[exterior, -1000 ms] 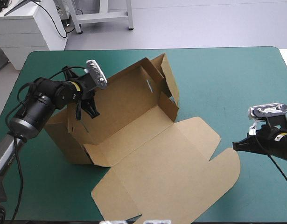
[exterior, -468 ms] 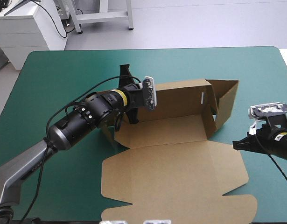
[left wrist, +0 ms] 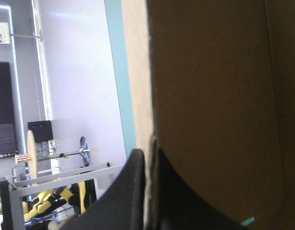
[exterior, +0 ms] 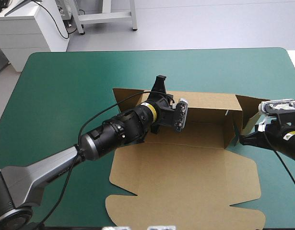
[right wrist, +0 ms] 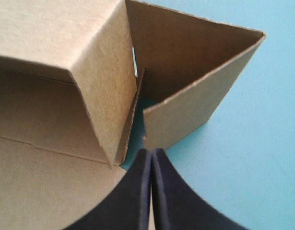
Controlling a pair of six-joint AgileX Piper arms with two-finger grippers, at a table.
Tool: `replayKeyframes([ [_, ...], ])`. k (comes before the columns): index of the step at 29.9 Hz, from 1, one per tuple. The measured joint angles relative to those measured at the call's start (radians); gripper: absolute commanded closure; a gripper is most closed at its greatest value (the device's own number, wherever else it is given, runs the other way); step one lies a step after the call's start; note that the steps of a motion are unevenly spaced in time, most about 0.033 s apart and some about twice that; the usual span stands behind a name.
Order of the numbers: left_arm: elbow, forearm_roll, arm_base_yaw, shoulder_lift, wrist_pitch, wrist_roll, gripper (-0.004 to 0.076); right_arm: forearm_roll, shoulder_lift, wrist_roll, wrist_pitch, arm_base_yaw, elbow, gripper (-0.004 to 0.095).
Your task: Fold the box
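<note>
Partly folded: the box (exterior: 185,187) sits mid-way across the surface (exterior: 65,86), its far wall and right end raised, lid flat toward the near edge, right flap loose; the left end effector (left wrist: 147,160) pinches the far wall, the right end effector (right wrist: 152,152), pressed together, points at that flap

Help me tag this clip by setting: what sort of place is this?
Probably a robotics test bench: a teal-green table cover, and robot arms whose left gripper and right gripper are at one part-folded brown box.
</note>
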Motion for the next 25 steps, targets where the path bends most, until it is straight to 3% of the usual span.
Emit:
replayKeyframes([
  [10, -0.007, 0.452, -0.06, 0.075, 0.055, -0.436, 0.0731, -0.002, 0.053, 0.041, -0.086, 0.0, -0.057, 0.0927],
  [20, 0.003, 0.492, -0.066, 0.077, 0.067, -0.47, 0.0731, -0.002, 0.337, 0.084, -0.107, 0.0, -0.357, 0.0927],
  [25, 0.004, 0.516, -0.068, 0.077, 0.085, -0.47, 0.0731, -0.002, 0.502, 0.095, -0.063, 0.0, -0.492, 0.0927],
])
